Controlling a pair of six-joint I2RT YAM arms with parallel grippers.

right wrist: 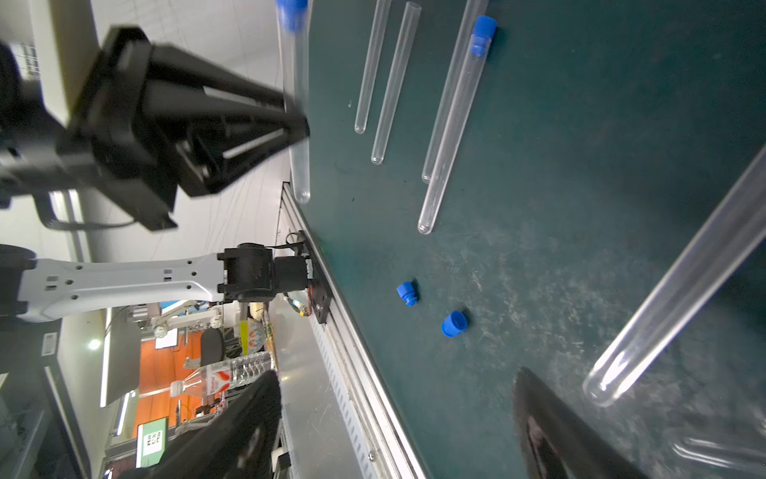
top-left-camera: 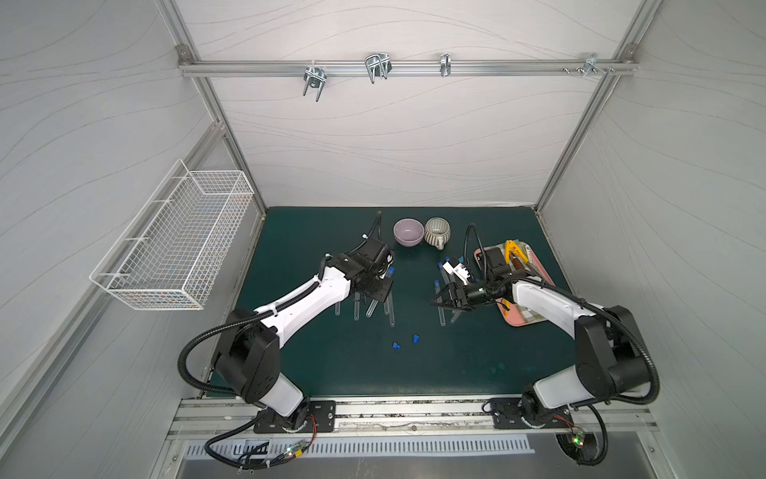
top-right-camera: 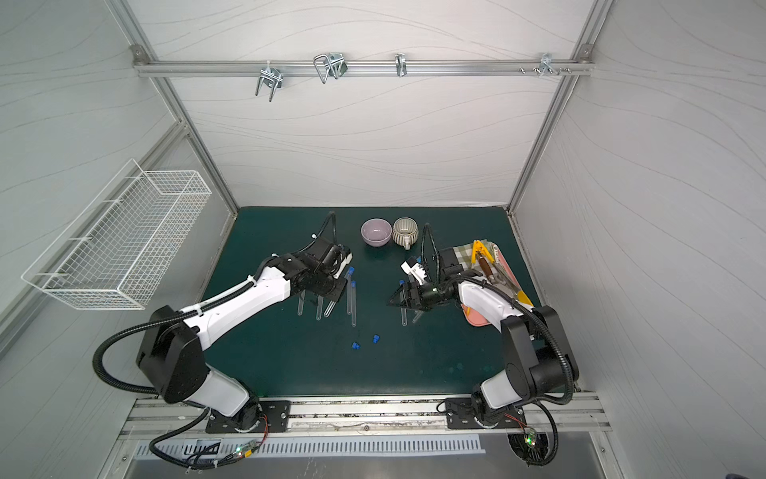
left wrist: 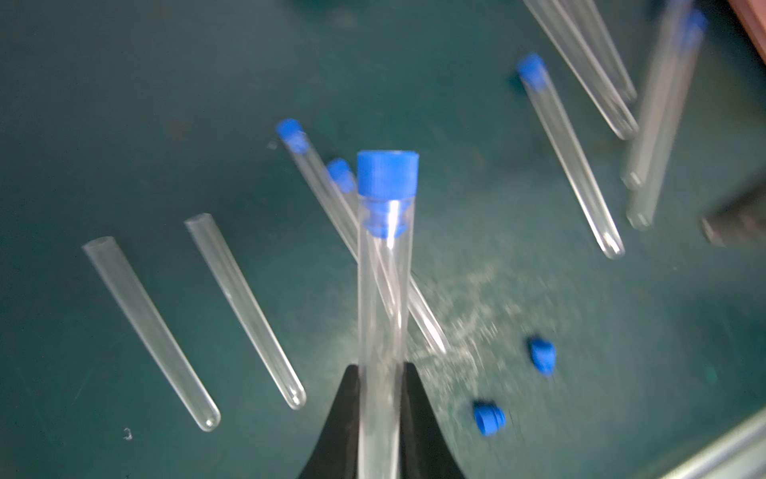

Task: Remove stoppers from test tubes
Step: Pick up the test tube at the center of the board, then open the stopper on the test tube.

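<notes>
The left gripper [left wrist: 381, 369] clamps the lower part of a test tube [left wrist: 383, 290], apparently lifted over the middle of the worktop [top-left-camera: 456, 365], its stopper [left wrist: 387, 174] pointing at the far edge, while the right gripper [right wrist: 396, 373], jaws wide and empty, hangs beside it towards the right edge.

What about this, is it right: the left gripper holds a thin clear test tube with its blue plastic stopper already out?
No. The left gripper holds the test tube, but its blue stopper is plugged in, as the left wrist view shows.
</notes>
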